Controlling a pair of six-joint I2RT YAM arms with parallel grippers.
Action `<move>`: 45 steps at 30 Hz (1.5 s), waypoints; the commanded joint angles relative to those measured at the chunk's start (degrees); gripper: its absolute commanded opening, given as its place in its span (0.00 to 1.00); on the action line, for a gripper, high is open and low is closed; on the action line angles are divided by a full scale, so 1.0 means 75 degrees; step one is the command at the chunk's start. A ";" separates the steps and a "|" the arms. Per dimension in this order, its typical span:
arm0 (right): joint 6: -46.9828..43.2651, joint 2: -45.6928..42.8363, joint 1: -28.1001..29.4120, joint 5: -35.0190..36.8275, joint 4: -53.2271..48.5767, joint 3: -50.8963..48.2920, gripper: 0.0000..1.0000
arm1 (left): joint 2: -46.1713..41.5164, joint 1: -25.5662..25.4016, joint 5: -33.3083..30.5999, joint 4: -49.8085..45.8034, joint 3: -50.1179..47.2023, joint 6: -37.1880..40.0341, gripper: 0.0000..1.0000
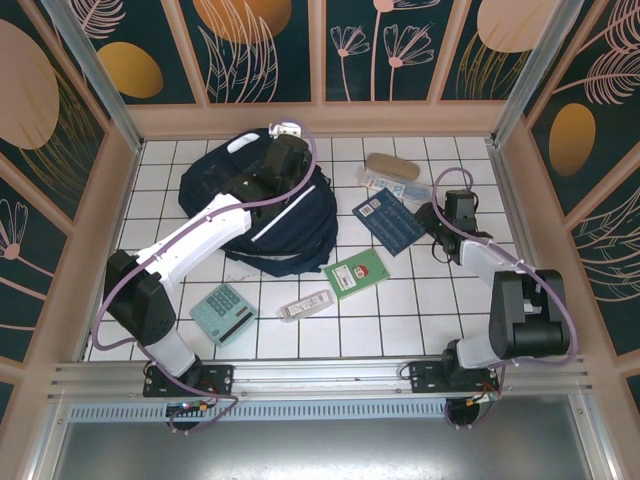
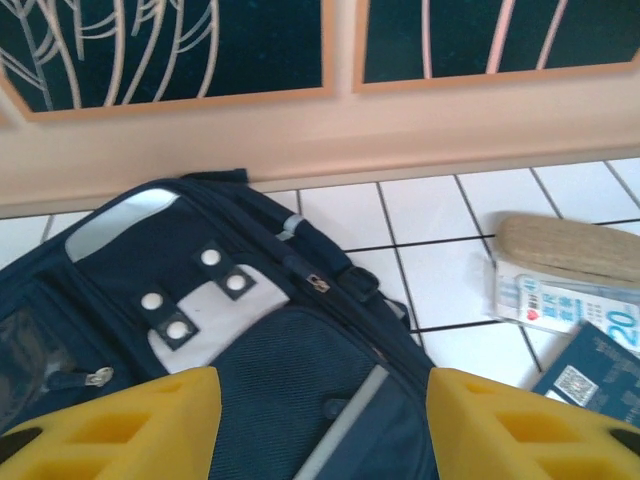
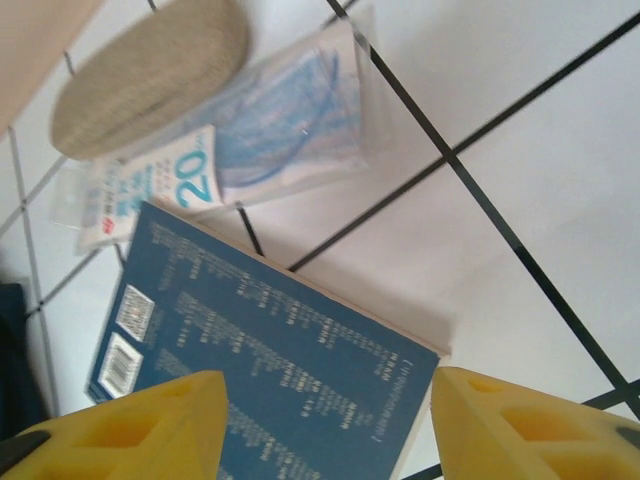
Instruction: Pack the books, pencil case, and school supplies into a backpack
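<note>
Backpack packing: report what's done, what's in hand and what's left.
Done: nothing looks packed. In hand: nothing; the left gripper is open over the backpack, the right gripper open over the blue book. Left: that book, green book, pencil case, clear packet, calculator, white bar.

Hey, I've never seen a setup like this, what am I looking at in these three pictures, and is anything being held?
These are two robot arms bolted at the near edge of a tiled table. One picture looks down from above; the other two come from cameras on each wrist, with the yellow fingers at the bottom.

The left end effector hovers over a navy backpack, fingers apart. The right end effector hangs open over a blue book.

Also on the tiles: a tan pencil case, a clear packet beside it, a green book, a calculator and a slim white bar.

Nothing is held.
</note>
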 commanded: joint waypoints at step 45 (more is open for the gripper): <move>0.0525 0.0412 0.1255 0.0562 0.0280 -0.1154 0.82 | 0.6022 -0.0568 0.2979 0.0076 0.4068 -0.0867 0.64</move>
